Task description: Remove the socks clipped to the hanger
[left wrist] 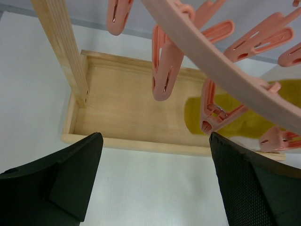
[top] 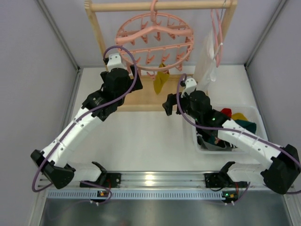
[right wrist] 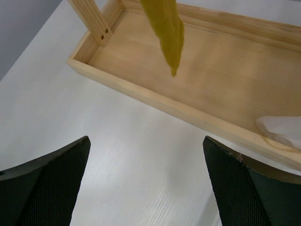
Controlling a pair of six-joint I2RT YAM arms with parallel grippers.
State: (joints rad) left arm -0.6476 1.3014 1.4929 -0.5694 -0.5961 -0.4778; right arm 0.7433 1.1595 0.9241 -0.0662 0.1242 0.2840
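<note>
White tabletop [top: 141,141] carries a wooden rack [top: 101,37], and the round pink hanger [top: 155,40] hangs from its rail with most pegs bare. Under the hoop's rim, the left gripper [left wrist: 154,141] has its jaws spread wide and holds nothing. One limp mustard sock [top: 161,82] is clipped up and to its right. Below that sock's tip, not touching it, the right gripper [right wrist: 146,141] is equally wide and empty. To its right, a clear bin [top: 256,113] holds red, yellow and teal socks [top: 237,117].
</note>
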